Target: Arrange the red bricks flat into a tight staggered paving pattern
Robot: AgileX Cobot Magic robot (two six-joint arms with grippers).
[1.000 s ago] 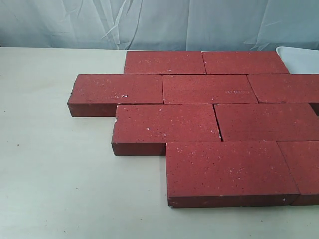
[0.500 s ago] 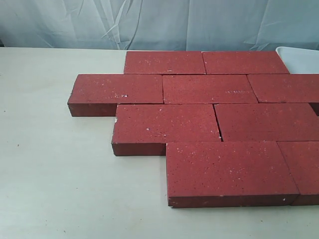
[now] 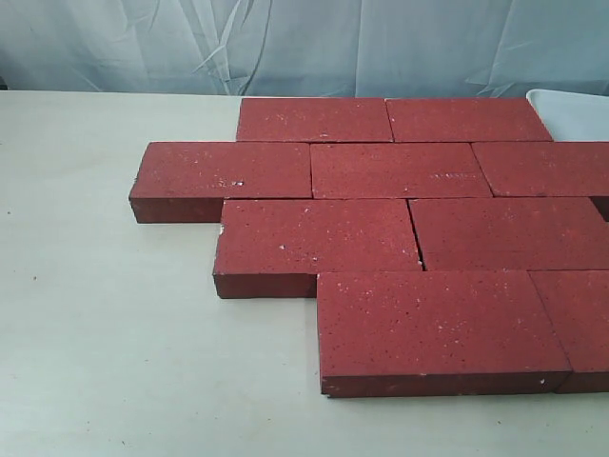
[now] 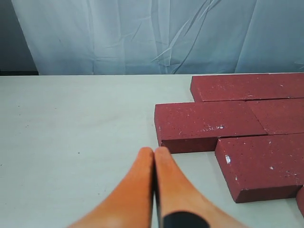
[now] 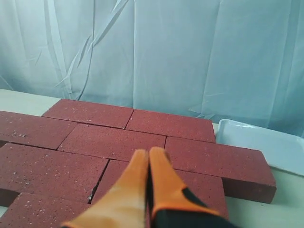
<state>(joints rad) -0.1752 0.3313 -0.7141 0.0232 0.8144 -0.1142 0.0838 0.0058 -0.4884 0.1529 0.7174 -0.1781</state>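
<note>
Several red bricks (image 3: 400,171) lie flat in four staggered rows on the pale table (image 3: 95,333), edges close together. A thin gap (image 3: 416,233) splits the two bricks of the third row. The same bricks (image 4: 209,124) show in the left wrist view, off to one side of my left gripper (image 4: 154,150), which is shut and empty above bare table. In the right wrist view my right gripper (image 5: 149,152) is shut with nothing in it, hanging over the bricks (image 5: 114,141). Neither gripper shows in the exterior view.
A white tray (image 3: 571,109) sits at the far right beside the back rows and appears as the white tray (image 5: 261,142) in the right wrist view. A pale blue cloth backdrop (image 3: 285,43) hangs behind the table.
</note>
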